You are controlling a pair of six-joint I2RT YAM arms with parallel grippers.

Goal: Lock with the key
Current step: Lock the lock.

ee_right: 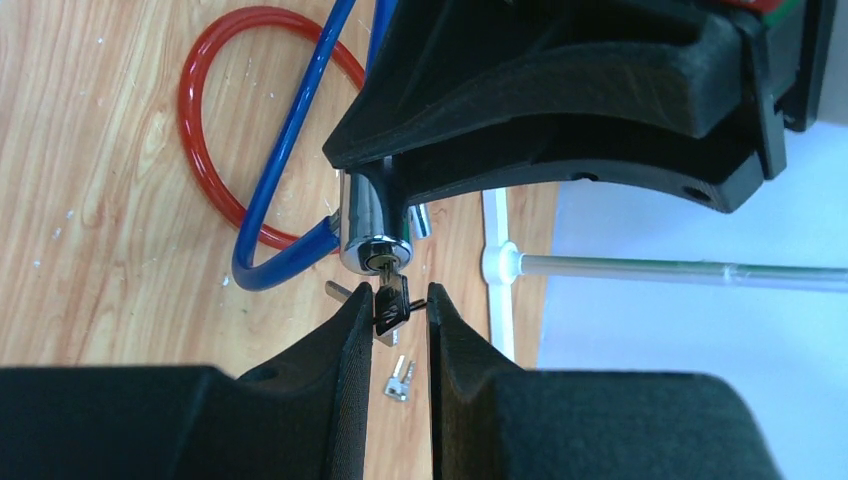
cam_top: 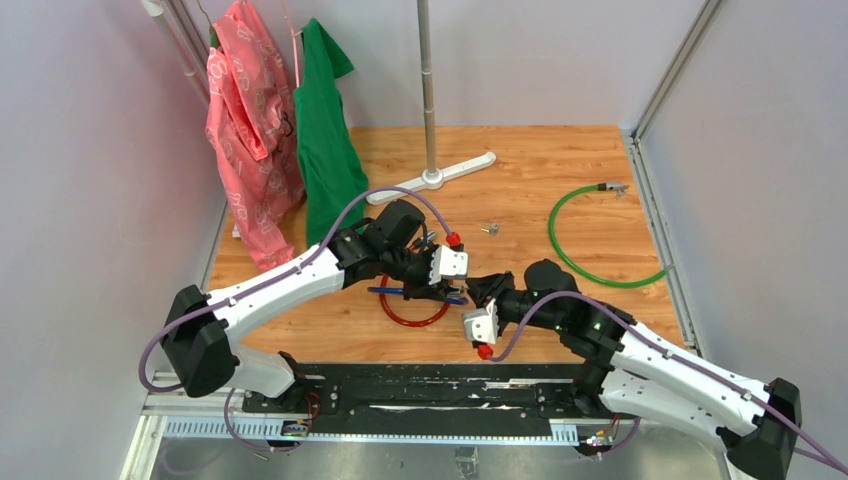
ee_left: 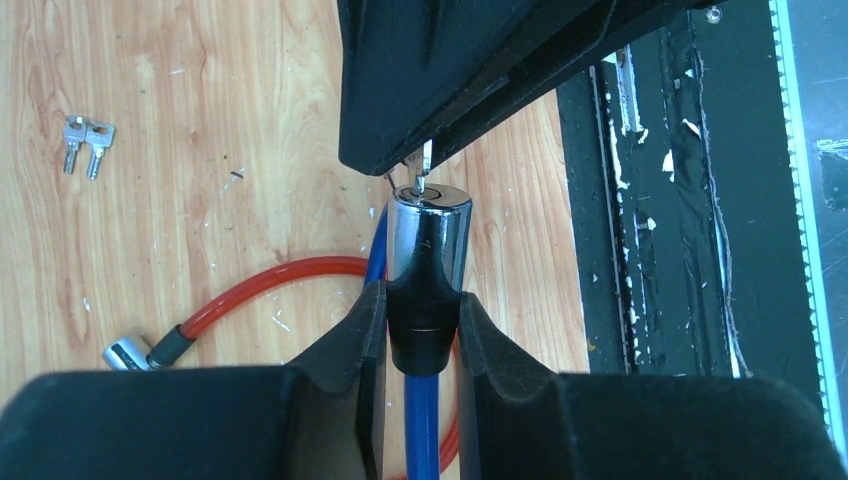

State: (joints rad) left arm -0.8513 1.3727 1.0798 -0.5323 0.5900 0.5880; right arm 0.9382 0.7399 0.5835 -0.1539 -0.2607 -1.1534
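My left gripper (ee_left: 422, 300) is shut on the black collar of the blue cable lock, just below its chrome cylinder (ee_left: 430, 235). The blue cable (ee_left: 420, 430) runs down between the fingers. The key (ee_right: 392, 300) sticks into the keyhole in the cylinder's face (ee_right: 372, 250). My right gripper (ee_right: 398, 292) is shut on the key's dark head, which rests against one pad, with its ring wire touching the other. In the top view the two grippers meet tip to tip, left (cam_top: 440, 283) and right (cam_top: 482, 290), over the middle of the table.
A red cable loop (cam_top: 412, 318) lies under the grippers, its metal plug (ee_left: 125, 352) on the wood. A spare pair of keys (cam_top: 489, 229) lies farther back. A green cable (cam_top: 570, 260) curves at the right. A rack base (cam_top: 432, 178) holds pink (cam_top: 245, 130) and green (cam_top: 325, 140) clothes.
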